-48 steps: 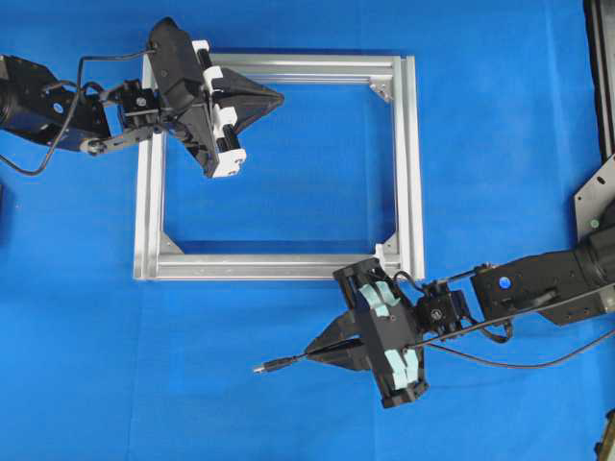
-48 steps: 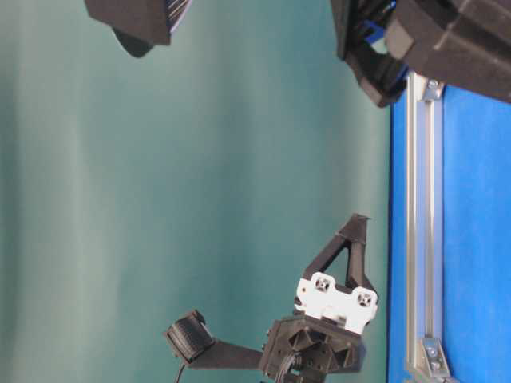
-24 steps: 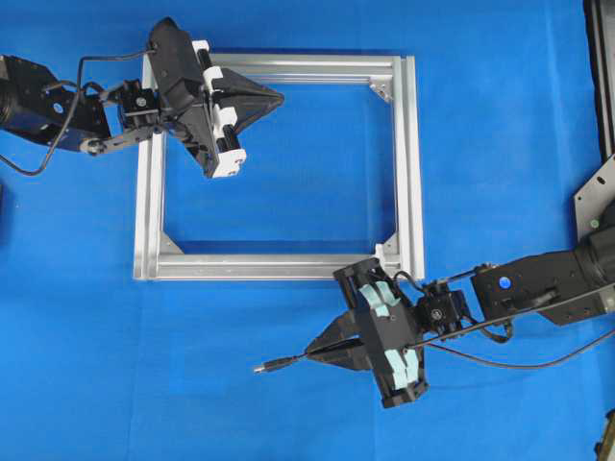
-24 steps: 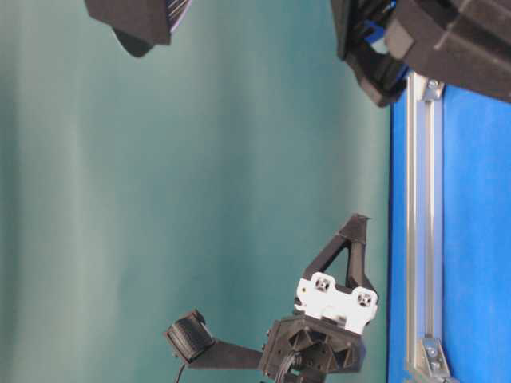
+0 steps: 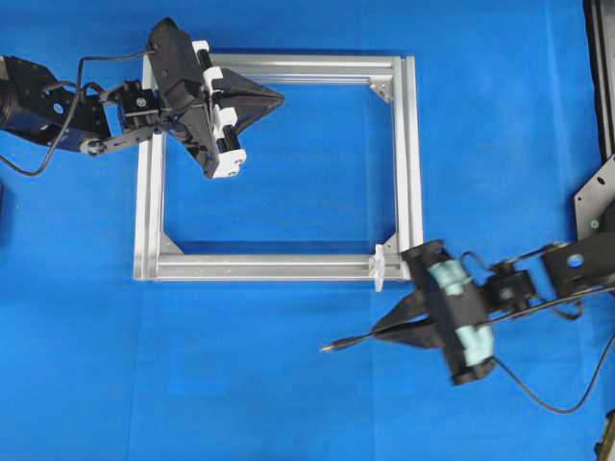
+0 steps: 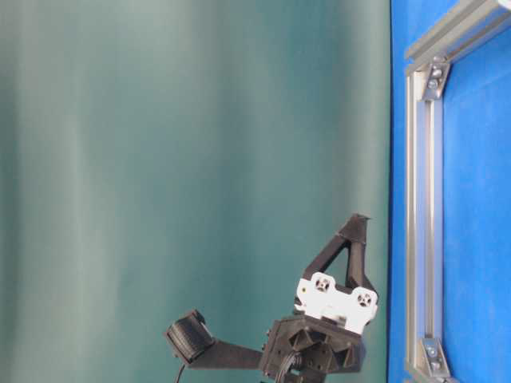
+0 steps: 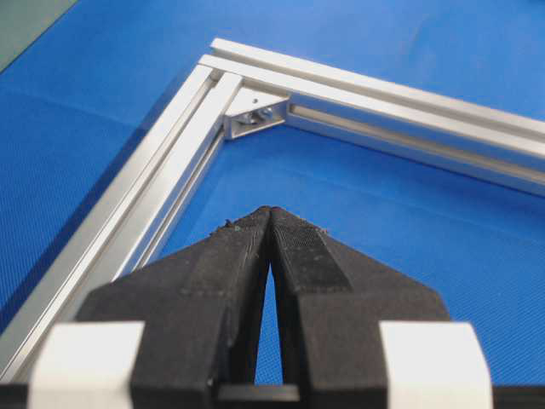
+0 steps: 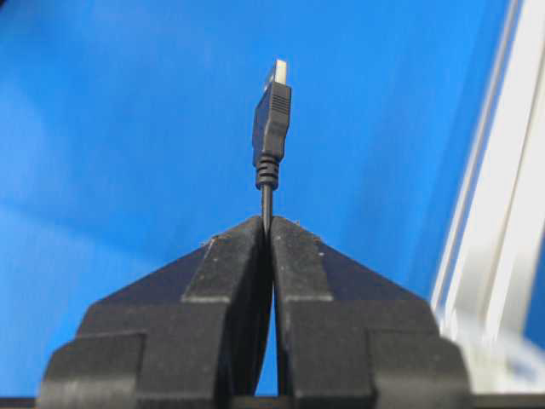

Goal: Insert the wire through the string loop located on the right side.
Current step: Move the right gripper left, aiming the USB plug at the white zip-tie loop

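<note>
Wire [image 5: 360,337] — plug leftward, alongside frame [image 5: 279,266]

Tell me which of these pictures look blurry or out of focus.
Right wrist view: the frame at the right edge is smeared soft, while the plug is fairly sharp. Left wrist view: crisp throughout. Overhead view: sharp except for the blurred right arm and gripper, evenly lit. Table-level view: clear, but turned sideways.

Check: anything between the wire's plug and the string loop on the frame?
Nothing visible. The right hand holds the wire below the frame, plug pointing left over bare blue cloth. The string loop stands up and right of the plug, with only open cloth between them.
</note>
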